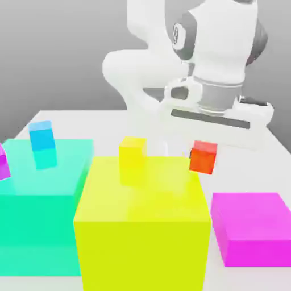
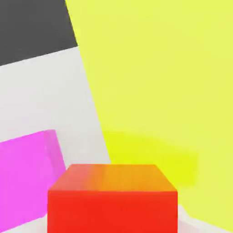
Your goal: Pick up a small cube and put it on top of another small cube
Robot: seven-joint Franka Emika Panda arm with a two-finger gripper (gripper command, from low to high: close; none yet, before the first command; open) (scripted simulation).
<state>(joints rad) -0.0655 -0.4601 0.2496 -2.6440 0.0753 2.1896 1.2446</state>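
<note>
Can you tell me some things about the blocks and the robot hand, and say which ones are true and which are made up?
1. The gripper is holding the small red-orange cube. True.
2. The small yellow cube sits on the big magenta block. False: it sits on the big yellow block.
3. The small blue cube sits on the big teal block. True.
4. The red-orange cube is stacked on the yellow cube. False: they are apart.
</note>
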